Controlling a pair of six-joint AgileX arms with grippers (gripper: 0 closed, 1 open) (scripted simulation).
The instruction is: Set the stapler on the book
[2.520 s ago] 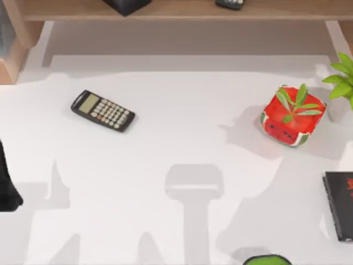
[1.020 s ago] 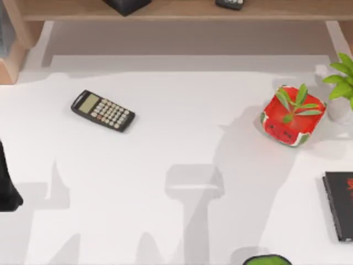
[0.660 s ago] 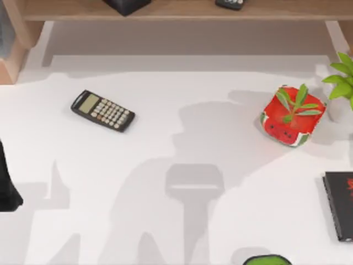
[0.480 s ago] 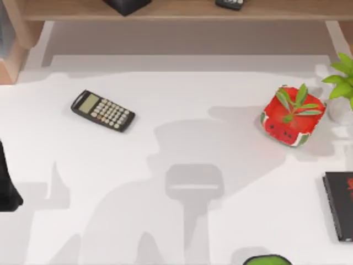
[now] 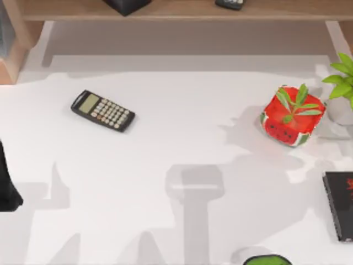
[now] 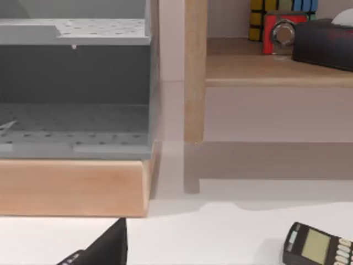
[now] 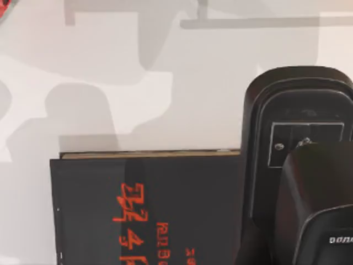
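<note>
The book (image 7: 149, 212) is flat and black with red lettering and lies on the white table; it also shows at the right edge of the top view as the book (image 5: 339, 205). The black stapler (image 7: 298, 138) hangs close in the right wrist view, over the book's edge, its rounded end and a small metal plate facing me. My right gripper (image 7: 317, 232) is shut on the stapler from above. My left arm (image 5: 6, 187) is parked at the table's left edge.
A black calculator (image 5: 103, 110) with pale keys lies at the left. A red watermelon-patterned planter (image 5: 290, 122) and a potted plant (image 5: 342, 83) stand at the right. A wooden shelf (image 5: 176, 10) runs along the back. A green round object (image 5: 267, 259) sits at the front edge.
A large arm shadow swept over the middle of the table and has now drawn back to the right, near the book. The calculator, planter, book and left arm have not moved.
</note>
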